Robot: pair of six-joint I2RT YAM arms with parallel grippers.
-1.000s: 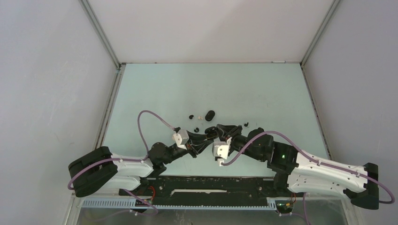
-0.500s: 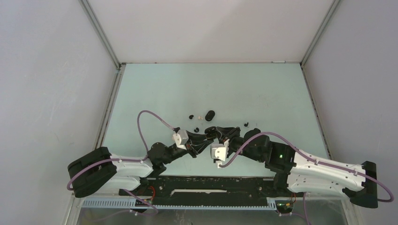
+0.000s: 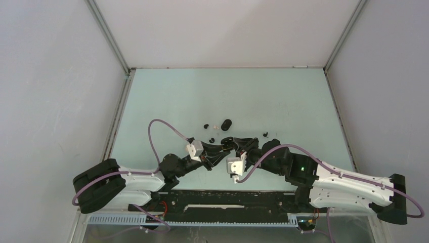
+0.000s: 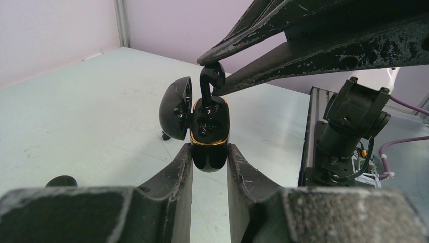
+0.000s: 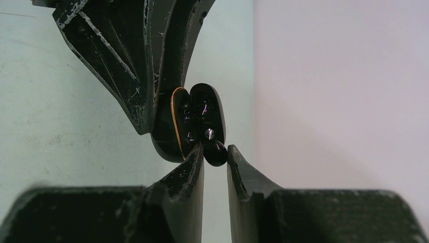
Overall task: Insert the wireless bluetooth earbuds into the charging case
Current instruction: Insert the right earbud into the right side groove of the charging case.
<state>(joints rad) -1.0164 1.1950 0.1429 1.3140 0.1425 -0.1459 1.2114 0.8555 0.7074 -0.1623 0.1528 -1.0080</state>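
My left gripper (image 4: 209, 149) is shut on the lower body of a glossy black charging case (image 4: 209, 126) with a gold rim. It holds the case upright above the table, with the lid (image 4: 174, 109) swung open to the left. My right gripper (image 5: 215, 150) is shut on a black earbud (image 5: 214, 153). In the left wrist view this earbud (image 4: 211, 77) hangs stem-down, its lower end touching the case's open top. In the top view the two grippers (image 3: 229, 146) (image 3: 239, 144) meet tip to tip. The case also shows in the right wrist view (image 5: 178, 121).
On the table beyond the grippers lie a closed black case (image 3: 226, 124), a black earbud (image 3: 206, 125), a whitish earbud (image 3: 215, 126), and further black earbuds (image 3: 212, 139) (image 3: 265, 134). White walls enclose the pale green table (image 3: 283, 96) on three sides.
My right arm has shifted a little down, bringing the earbud against the open case. My left gripper has held the case still.
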